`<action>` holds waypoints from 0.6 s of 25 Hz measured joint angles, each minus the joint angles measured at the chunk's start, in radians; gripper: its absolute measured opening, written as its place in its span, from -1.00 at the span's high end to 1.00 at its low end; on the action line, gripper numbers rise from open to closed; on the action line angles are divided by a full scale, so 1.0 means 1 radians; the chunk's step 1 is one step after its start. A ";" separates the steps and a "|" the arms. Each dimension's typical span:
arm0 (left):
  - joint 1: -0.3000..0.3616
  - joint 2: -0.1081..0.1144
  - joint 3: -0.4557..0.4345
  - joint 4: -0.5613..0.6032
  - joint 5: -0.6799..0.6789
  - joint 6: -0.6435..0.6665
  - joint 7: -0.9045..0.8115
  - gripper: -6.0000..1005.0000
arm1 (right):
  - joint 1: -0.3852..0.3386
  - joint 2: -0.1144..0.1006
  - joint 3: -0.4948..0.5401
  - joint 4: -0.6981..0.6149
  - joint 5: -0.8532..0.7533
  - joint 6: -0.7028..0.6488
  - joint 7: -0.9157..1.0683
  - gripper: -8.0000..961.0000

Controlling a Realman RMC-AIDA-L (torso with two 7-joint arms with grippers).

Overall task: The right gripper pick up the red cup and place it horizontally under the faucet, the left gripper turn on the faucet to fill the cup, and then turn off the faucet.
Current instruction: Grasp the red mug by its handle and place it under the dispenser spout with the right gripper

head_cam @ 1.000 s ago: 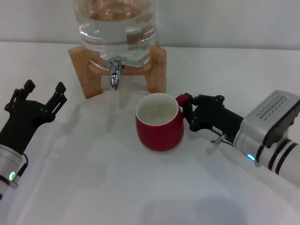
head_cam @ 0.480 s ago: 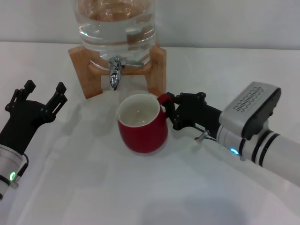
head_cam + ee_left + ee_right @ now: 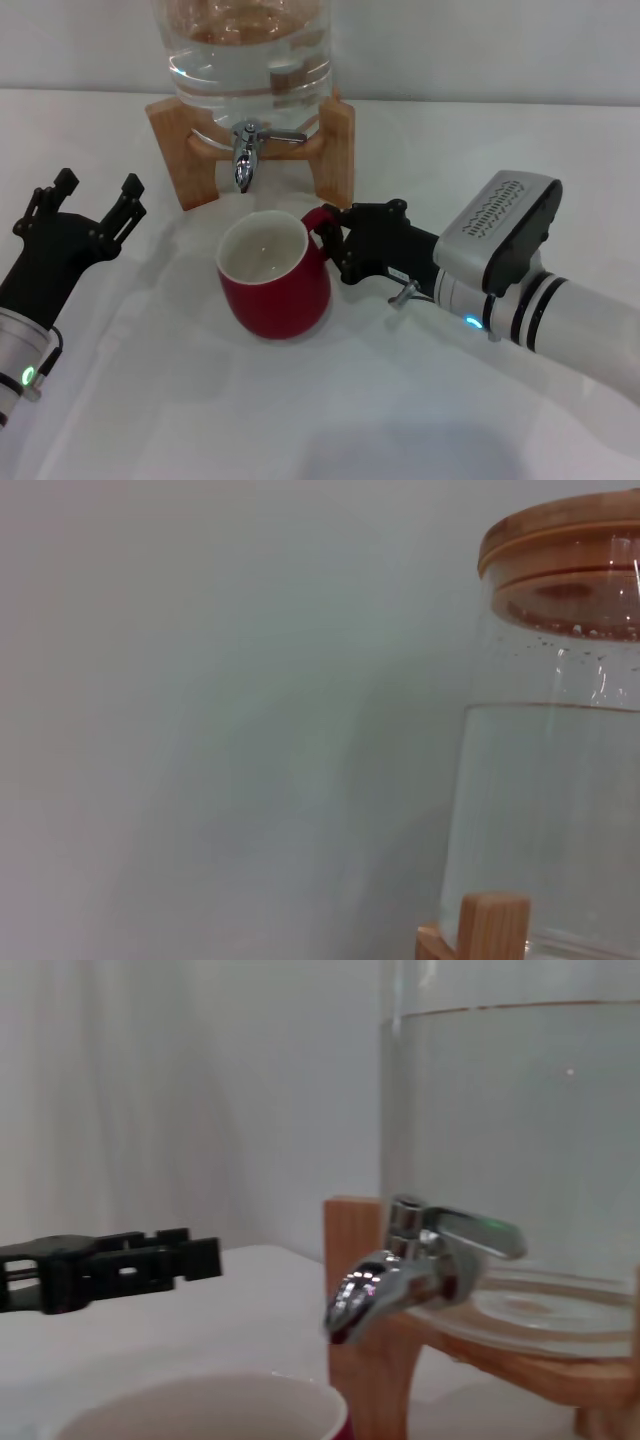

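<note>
The red cup (image 3: pixel 275 280) is held tilted a little to the left at the white table, its white inside showing, in front of and just below the chrome faucet (image 3: pixel 246 155). My right gripper (image 3: pixel 330 245) is shut on the cup's red handle from the right. The cup's rim (image 3: pixel 200 1405) and the faucet (image 3: pixel 400 1260) also show in the right wrist view. My left gripper (image 3: pixel 90 200) is open and empty at the table's left, well apart from the faucet; it shows far off in the right wrist view (image 3: pixel 110 1265).
A glass water jar (image 3: pixel 250 50) sits on a wooden stand (image 3: pixel 335 145) at the back, the faucet at its front. The left wrist view shows the jar (image 3: pixel 550 780) with its wooden lid and a plain wall.
My right gripper has slid the red cup to the left and a little nearer, from right of the stand to below the faucet. The left arm has not moved.
</note>
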 joint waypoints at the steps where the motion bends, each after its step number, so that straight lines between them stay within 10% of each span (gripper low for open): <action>1: 0.000 0.000 0.000 0.001 0.001 0.000 0.000 -0.76 | 0.002 0.000 0.003 0.004 -0.009 0.003 0.000 0.75; 15: 0.011 0.000 0.000 0.008 0.002 0.015 0.000 -0.76 | 0.021 0.000 0.039 0.011 -0.013 0.057 0.000 0.75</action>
